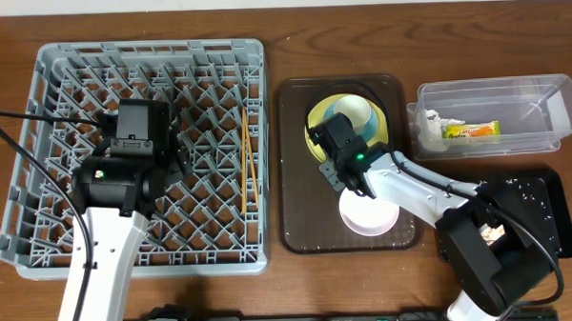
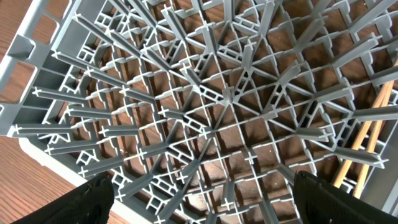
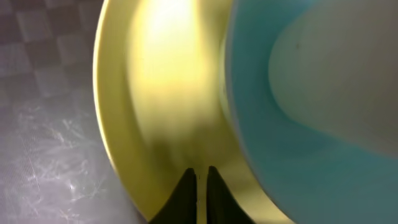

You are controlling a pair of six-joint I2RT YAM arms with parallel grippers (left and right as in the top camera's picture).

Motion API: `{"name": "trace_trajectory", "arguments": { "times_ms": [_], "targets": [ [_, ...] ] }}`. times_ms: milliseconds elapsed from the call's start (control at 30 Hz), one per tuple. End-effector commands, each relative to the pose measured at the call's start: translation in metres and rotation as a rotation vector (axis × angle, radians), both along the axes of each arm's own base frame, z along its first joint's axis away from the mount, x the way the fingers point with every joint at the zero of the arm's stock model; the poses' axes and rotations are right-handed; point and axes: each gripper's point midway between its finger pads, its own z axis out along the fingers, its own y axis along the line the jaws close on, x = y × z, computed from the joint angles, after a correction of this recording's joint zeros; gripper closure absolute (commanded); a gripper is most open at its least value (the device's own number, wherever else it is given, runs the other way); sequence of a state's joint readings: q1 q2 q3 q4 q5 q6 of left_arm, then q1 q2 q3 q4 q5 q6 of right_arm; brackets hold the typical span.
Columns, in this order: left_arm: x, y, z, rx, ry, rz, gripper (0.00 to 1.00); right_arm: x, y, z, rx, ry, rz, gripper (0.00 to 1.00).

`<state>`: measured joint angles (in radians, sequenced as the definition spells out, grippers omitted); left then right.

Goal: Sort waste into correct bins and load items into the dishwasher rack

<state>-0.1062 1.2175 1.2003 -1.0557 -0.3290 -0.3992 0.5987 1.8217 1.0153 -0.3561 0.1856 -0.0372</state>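
Grey plastic dishwasher rack [image 1: 64,82] at table left; chopsticks [image 1: 246,162] lie in its right-hand part. Left gripper [image 2: 205,190] hangs over the rack's pegs, fingers spread wide, nothing between them.

Brown tray [image 1: 302,208] at centre carries the yellow plate [image 3: 161,93] with the blue dish and white cup on it, and the white bowl [image 1: 369,218] nearer the front.

Right gripper [image 3: 199,183] is low over the plate beside the blue dish, tips almost pressed together, a thin slit between. Whether they nip the plate I cannot tell.

Clear tub [image 1: 532,114] at far right holds the wrapper [image 1: 471,129] and napkin [image 1: 428,127].
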Motion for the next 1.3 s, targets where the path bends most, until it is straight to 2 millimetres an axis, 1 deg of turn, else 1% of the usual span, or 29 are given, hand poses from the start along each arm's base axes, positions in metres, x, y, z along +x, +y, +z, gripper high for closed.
{"name": "trace_trajectory", "arguments": {
  "times_ms": [0, 100, 267, 367, 400, 467, 500, 533, 567, 600, 700, 767, 867, 967, 1033, 1100, 1233, 1267],
  "targets": [
    [-0.002, 0.005, -0.002, 0.018, 0.009, 0.017, 0.07, -0.002, 0.012, 0.014, 0.083, 0.007, 0.030, 0.89],
    [-0.002, 0.005, -0.002, 0.018, 0.009, 0.017, 0.07, -0.005, 0.019, 0.017, 0.122, 0.023, 0.050, 0.87],
    [-0.002, 0.005, -0.002, 0.018, 0.009, 0.017, 0.07, -0.006, 0.019, 0.017, 0.123, 0.027, 0.051, 0.87],
    [-0.002, 0.005, -0.002, 0.017, 0.009, 0.017, 0.07, -0.006, 0.019, 0.017, 0.123, 0.028, 0.052, 0.89],
    [-0.002, 0.005, -0.002, 0.017, 0.009, 0.017, 0.07, -0.007, 0.019, 0.018, 0.125, 0.031, 0.052, 0.91],
    [-0.002, 0.005, -0.002, 0.018, 0.009, 0.017, 0.07, -0.007, 0.020, 0.023, 0.131, 0.029, 0.055, 0.93],
    [-0.002, 0.005, -0.002, 0.017, 0.009, 0.017, 0.07, -0.006, 0.023, 0.028, 0.142, 0.023, 0.059, 0.91],
    [-0.002, 0.005, -0.002, 0.017, 0.009, 0.017, 0.07, -0.005, 0.026, 0.037, 0.160, 0.007, 0.066, 0.81],
    [-0.002, 0.005, -0.002, 0.017, 0.009, 0.017, 0.07, -0.004, 0.030, 0.046, 0.178, -0.008, 0.072, 0.76],
    [-0.002, 0.005, -0.002, 0.018, 0.009, 0.017, 0.07, -0.003, 0.033, 0.056, 0.195, -0.024, 0.078, 0.73],
    [-0.002, 0.005, -0.002, 0.017, 0.009, 0.017, 0.07, -0.006, 0.042, 0.092, 0.244, -0.095, 0.100, 0.71],
    [-0.002, 0.005, -0.002, 0.017, 0.009, 0.017, 0.07, -0.008, 0.043, 0.116, 0.272, -0.142, 0.109, 0.71],
    [-0.002, 0.005, -0.002, 0.017, 0.009, 0.017, 0.07, -0.011, 0.040, 0.148, 0.316, -0.210, 0.112, 0.66],
    [-0.002, 0.005, -0.002, 0.017, 0.009, 0.017, 0.07, -0.008, 0.031, 0.177, 0.352, -0.275, 0.097, 0.66],
    [-0.002, 0.005, -0.002, 0.018, 0.009, 0.017, 0.07, -0.004, 0.022, 0.187, 0.364, -0.303, 0.076, 0.68],
    [-0.002, 0.005, -0.002, 0.018, 0.009, 0.017, 0.07, 0.001, 0.012, 0.191, 0.365, -0.316, 0.048, 0.69],
    [-0.002, 0.005, -0.002, 0.017, 0.009, 0.017, 0.07, 0.003, 0.004, 0.183, 0.348, -0.292, 0.028, 0.77],
    [-0.002, 0.005, -0.002, 0.017, 0.009, 0.017, 0.07, 0.002, 0.004, 0.181, 0.343, -0.284, 0.027, 0.78]
  ]
}}
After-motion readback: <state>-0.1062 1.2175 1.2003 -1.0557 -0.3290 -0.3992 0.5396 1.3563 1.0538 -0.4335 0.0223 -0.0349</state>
